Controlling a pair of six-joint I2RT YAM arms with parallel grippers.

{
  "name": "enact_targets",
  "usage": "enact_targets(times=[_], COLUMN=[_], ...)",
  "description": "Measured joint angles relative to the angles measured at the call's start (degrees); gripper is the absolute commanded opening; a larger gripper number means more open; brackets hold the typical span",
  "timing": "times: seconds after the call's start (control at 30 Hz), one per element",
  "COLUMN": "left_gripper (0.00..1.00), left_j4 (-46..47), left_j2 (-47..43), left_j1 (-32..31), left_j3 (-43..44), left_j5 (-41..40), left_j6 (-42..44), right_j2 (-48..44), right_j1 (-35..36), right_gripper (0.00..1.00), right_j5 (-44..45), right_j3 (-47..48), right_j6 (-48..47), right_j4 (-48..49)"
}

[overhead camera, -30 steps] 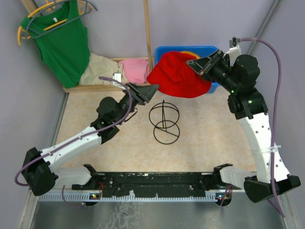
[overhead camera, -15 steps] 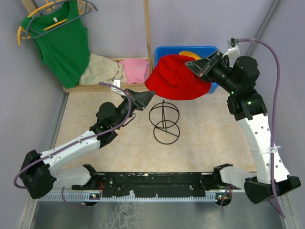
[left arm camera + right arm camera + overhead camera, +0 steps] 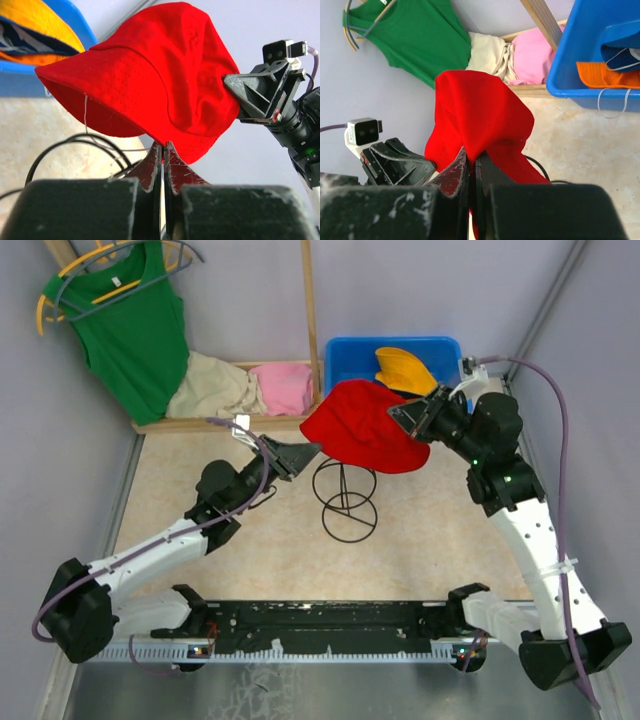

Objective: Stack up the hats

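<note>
- Right gripper [image 3: 398, 416] is pinching the red hat [image 3: 362, 428] at centre frame, just above the wire stand [image 3: 345, 502].
- Left gripper [image 3: 163, 148] is pinching the edge of its brim, jaws closed on it.

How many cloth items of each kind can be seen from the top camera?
Hats: 2, the red hat and the yellow-orange hat
Heaped garments: 2, the beige garment and the pink garment
Green tank top: 1
Total: 5
</note>
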Motion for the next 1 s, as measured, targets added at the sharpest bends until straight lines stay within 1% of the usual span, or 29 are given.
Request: enact_targets(times=[0.23, 0.43, 0.6, 0.83, 1.0], left_gripper=[0.0, 0.0, 0.0, 0.0, 0.0], left_j4=[-0.6, -4.0, -6.9, -8.6, -8.6], left_j2=[-4.3, -10.7, -15.4, -17.7, -17.7], left_j1=[0.4, 0.4, 0.4, 0.4, 0.4], left_j3=[-5.2, -7.2, -11.5, -19.5, -22.1], left_j5=[1.9, 2.3, 2.8, 3.7, 4.5], left_j6=[-3.9, -6.2, -8.1, -9.9, -10.2], right_j2=[-0.5, -0.5, -0.4, 0.0, 0.0], right_j1=[1.9, 3.1, 4.3, 7.0, 9.7], right_gripper=[0.0, 0.0, 0.0, 0.0, 0.0], right_j5=[0.4, 0.4, 0.5, 0.8, 1.8], right_j3=[-1.5, -1.6, -2.5, -5.3, -7.1], right_j6=[-3.8, -5.9, -7.4, -8.5, -9.1], right_j4=[-1.0, -2.6, -4.2, -6.1, -6.8])
